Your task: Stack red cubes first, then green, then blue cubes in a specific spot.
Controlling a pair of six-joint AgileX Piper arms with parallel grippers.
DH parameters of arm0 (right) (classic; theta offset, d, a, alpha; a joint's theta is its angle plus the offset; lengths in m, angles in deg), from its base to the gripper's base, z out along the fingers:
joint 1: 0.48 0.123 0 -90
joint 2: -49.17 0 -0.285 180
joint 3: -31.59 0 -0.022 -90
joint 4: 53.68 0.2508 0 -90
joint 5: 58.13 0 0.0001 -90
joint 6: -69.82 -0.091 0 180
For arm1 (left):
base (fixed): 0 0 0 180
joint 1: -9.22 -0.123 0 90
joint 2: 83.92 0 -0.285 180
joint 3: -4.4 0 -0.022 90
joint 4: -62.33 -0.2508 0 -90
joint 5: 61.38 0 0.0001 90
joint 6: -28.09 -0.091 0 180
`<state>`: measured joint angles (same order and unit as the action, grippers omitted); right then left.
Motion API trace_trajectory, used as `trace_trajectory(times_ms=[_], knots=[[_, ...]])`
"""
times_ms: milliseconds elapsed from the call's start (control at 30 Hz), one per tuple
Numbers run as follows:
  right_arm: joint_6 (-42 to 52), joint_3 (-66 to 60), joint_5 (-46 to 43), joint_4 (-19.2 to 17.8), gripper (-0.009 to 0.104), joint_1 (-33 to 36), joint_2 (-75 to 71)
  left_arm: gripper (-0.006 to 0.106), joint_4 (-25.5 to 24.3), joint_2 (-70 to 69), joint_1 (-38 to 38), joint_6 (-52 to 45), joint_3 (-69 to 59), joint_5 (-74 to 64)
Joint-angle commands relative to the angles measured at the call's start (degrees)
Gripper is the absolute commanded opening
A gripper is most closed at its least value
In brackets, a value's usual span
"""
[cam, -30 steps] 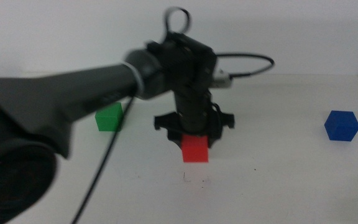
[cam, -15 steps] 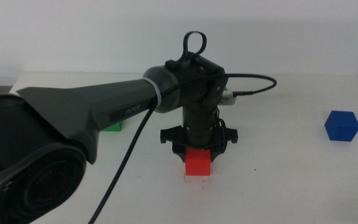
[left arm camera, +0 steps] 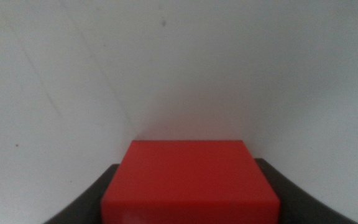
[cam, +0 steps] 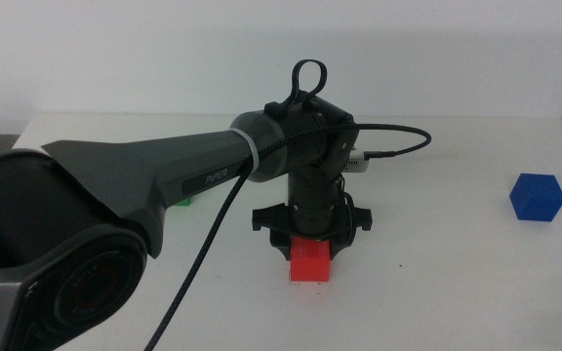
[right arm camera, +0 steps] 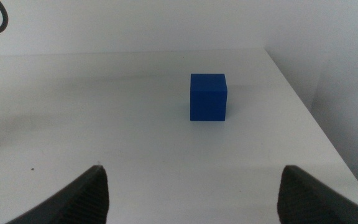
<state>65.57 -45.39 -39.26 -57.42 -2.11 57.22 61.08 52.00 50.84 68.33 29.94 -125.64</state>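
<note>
My left gripper reaches in from the left and is shut on the red cube, which sits low at the table's middle front. In the left wrist view the red cube fills the space between the two dark jaws of the left gripper. Only a sliver of the green cube shows behind the left arm. The blue cube stands alone at the right. My right gripper is open and empty, some way short of the blue cube, and is out of the middle view.
The left arm's cable loops over the table behind the gripper. The table's right edge runs close past the blue cube.
My left gripper has carried the red cube forward and down until it sits at table level. The blue cube has not moved.
</note>
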Motion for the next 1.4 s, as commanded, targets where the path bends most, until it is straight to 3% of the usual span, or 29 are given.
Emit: trace_trajectory(times_ms=[0,100,267,333,400,467,667,867,1000,1367], knots=[[0.25,-0.23,-0.88,-0.24,0.087,-0.16,-0.26,0.067,1.25,0.03,0.14,0.30,0.18,-0.24],[0.25,-0.23,-0.88,-0.24,0.087,-0.16,-0.26,0.094,0.65,-0.10,0.14,-0.60,0.18,-0.60],[0.25,-0.23,-0.88,-0.24,0.087,-0.16,-0.26,0.094,-0.07,-5.10,0.14,-2.53,1.74,-4.15],[0.25,-0.23,-0.88,-0.24,0.087,-0.16,-0.26,0.094,-3.99,-10.09,0.14,-2.41,1.87,-5.70],[0.25,-0.23,-0.88,-0.24,0.087,-0.16,-0.26,0.094,-11.21,-14.88,-0.26,-2.30,1.87,-5.70],[0.25,-0.23,-0.88,-0.24,0.087,-0.16,-0.26,0.094,-14.34,-18.03,-2.18,-5.02,1.73,-5.70],[0.25,-0.23,-0.88,-0.24,0.087,-0.16,-0.26,0.094,-3.01,-19.79,-19.19,-18.89,1.72,-5.70],[0.25,-0.23,-0.88,-0.24,0.087,-0.16,-0.26,0.094,1.25,-14.53,-29.27,-27.11,1.85,-3.52],[0.25,-0.23,-0.88,-0.24,0.087,-0.16,-0.26,0.094,6.32,-9.65,-31.60,-30.39,1.85,-0.55],[0.25,-0.23,-0.88,-0.24,0.087,-0.16,-0.26,0.094,7.81,-0.60,-31.79,-31.90,1.85,7.16]])
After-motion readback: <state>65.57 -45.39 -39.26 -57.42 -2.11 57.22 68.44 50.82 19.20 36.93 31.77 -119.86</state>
